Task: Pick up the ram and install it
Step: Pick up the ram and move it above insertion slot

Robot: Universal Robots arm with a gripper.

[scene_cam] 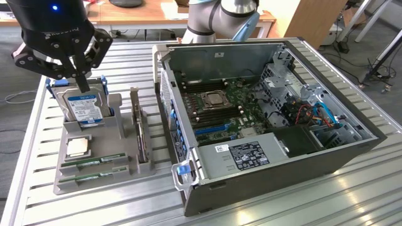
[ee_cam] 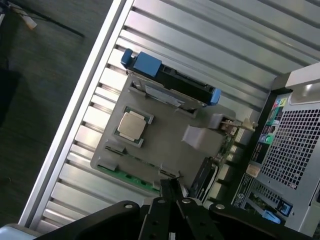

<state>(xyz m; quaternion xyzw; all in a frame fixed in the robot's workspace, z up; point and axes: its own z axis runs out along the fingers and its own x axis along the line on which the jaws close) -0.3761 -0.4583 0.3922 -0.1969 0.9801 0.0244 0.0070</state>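
Note:
Two green ram sticks (scene_cam: 94, 161) stand on edge in slots at the front of a grey parts tray (scene_cam: 103, 181) on the slatted table. In the wrist view a ram stick (ee_cam: 122, 174) shows as a green strip along the tray's edge. My black gripper (scene_cam: 84, 87) hangs high above the front half of the tray, near the ram. Its fingers are shut and hold nothing. In the wrist view the shut gripper (ee_cam: 170, 186) points down over the tray's edge.
On the tray sit a silver processor (scene_cam: 78, 147) and a dark expansion card (scene_cam: 139, 129) standing on edge. An open computer case (scene_cam: 270, 117) with its motherboard (scene_cam: 229, 115) exposed stands at the exterior view's right of the tray. The table's edge (scene_cam: 25, 155) runs close beside the tray.

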